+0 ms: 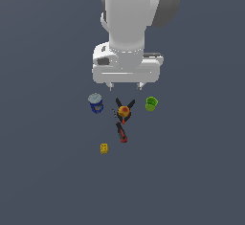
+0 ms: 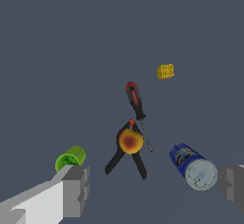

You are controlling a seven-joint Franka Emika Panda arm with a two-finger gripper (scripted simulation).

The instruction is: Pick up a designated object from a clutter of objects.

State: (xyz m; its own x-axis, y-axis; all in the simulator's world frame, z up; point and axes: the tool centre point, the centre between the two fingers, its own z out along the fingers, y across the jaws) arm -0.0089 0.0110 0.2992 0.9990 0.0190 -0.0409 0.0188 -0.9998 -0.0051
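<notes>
This is not a real room. It is a made-up place drawn by a computer. The floor [image 1: 43,171] is one flat dark grey-blue sheet with no walls, no edges and no furniture. A smooth white robot arm [image 1: 127,28] hangs over it. A few small things sit close around the orange-red ball on black prongs [image 1: 124,110]: a blue can [image 1: 95,103], a green cup [image 1: 151,104], a red-black screwdriver [image 1: 121,133] and a tiny yellow block [image 1: 104,148]. They look like simple toy shapes.
</notes>
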